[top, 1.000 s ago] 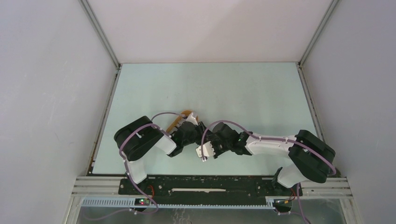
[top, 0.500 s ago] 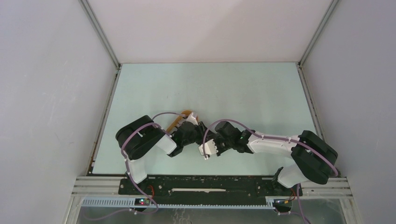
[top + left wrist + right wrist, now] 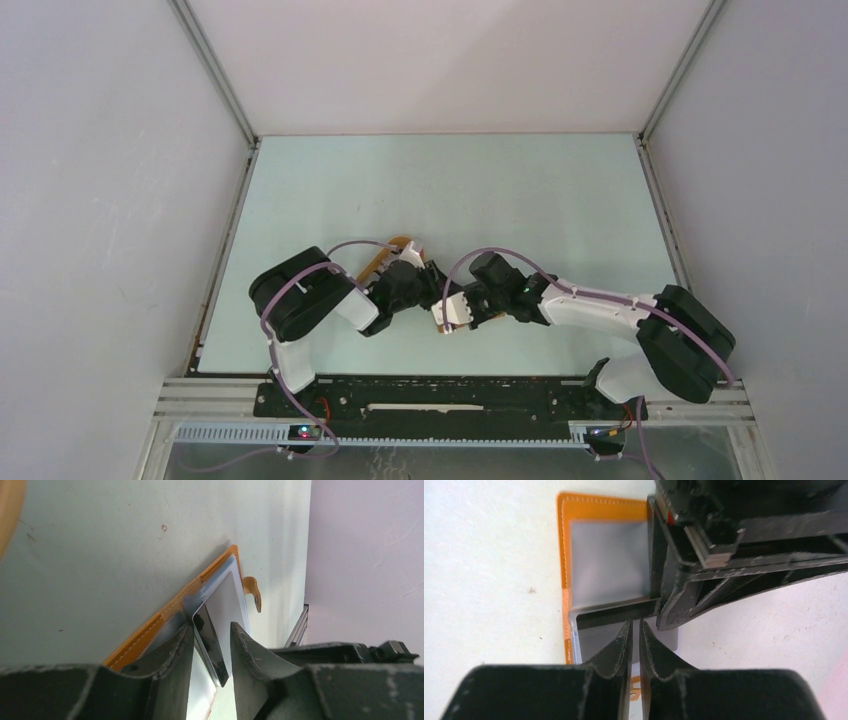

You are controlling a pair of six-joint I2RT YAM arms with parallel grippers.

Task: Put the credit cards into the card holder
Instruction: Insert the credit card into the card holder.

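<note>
The orange card holder (image 3: 601, 501) lies open on the table, blue-grey lining up, its closure tab (image 3: 252, 592) pointing away. One credit card (image 3: 212, 645) stands tilted on edge between my left gripper's fingers, leaning on the left finger, with its far corner at the holder's pocket. My left gripper (image 3: 211, 627) is part open around that card. In the right wrist view the same card (image 3: 616, 612) shows as a dark strip across the holder's fold. My right gripper (image 3: 634, 625) hovers just over the holder's near half, its jaws nearly touching with nothing between them. From above, the two grippers (image 3: 428, 290) (image 3: 445, 315) meet and hide the holder.
An oval orange-rimmed tray (image 3: 392, 245) sits just beyond my left wrist, half covered by it. White enclosure walls (image 3: 120, 200) and a metal frame rail (image 3: 299, 625) border the pale green table (image 3: 520, 200). My right forearm (image 3: 590, 310) stretches across the near right of the table.
My right gripper has shifted slightly right and farther from the base, nearer the left gripper, and its elbow swung right. The left arm has stayed put with the card.
</note>
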